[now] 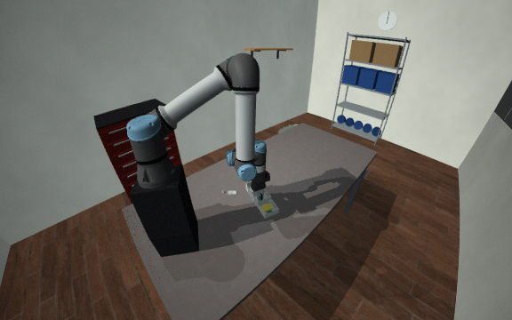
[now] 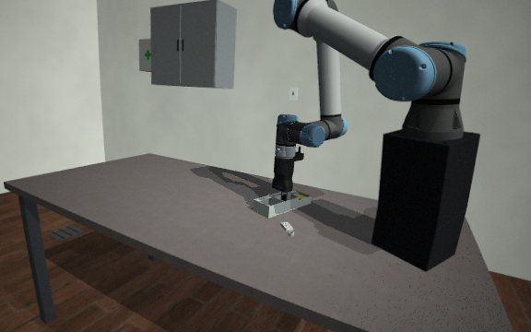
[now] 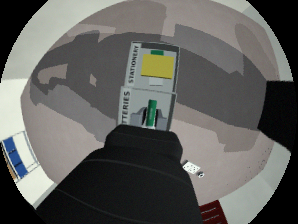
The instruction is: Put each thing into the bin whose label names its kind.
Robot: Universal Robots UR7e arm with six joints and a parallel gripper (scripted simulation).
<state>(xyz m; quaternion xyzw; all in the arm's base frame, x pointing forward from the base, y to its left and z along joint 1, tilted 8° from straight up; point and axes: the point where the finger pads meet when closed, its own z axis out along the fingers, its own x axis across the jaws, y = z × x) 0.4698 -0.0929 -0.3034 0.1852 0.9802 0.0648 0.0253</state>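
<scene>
Two small white bins stand end to end on the table (image 3: 152,88), also in the top and exterior views (image 1: 266,204) (image 2: 282,204). The far bin, labelled STATIONERY, holds a flat yellow thing (image 3: 157,66). The near bin's label ends in "TERIES". A slim green thing (image 3: 152,111) is in this near bin, right between my fingertips. My gripper (image 3: 151,114) (image 2: 285,195) reaches down into the near bin, its fingers parted and loose around the green thing. A small white thing (image 1: 229,192) (image 2: 288,229) (image 3: 193,168) lies on the table beside the bins.
The arm's black pedestal (image 2: 424,198) stands on the table off to the left of the bins in the top view. A red drawer cabinet (image 1: 118,133) stands behind the table. A shelf rack (image 1: 372,84) stands by the far wall.
</scene>
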